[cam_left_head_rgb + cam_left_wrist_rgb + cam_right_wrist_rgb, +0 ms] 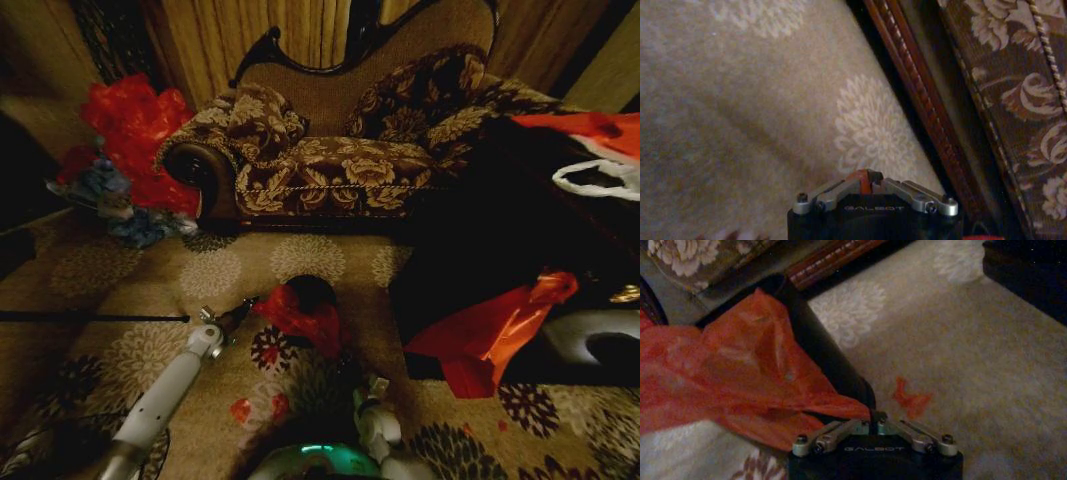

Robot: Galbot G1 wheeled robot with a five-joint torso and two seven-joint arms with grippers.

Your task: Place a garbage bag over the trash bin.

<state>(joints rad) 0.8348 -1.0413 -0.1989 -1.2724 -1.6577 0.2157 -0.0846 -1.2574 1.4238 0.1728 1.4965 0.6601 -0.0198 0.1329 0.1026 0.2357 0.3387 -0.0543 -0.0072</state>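
The small black trash bin (312, 290) stands on the patterned carpet in front of the sofa. The crinkly red garbage bag (300, 316) lies draped over its near side. My left gripper (246, 306) sits at the bag's left edge, shut with a sliver of red plastic (865, 178) between its tips. My right gripper (346, 362) is at the bag's near right corner. In the right wrist view this gripper (877, 424) is shut where the bag (740, 375) ends against the bin's black wall (827, 360).
The floral sofa (330, 160) stands close behind the bin, its wooden base (920, 115) beside my left gripper. A heap of red plastic (135, 125) lies far left. A black table (500, 230) with a red-orange bag (490, 335) stands right. Red scraps (240, 410) dot the carpet.
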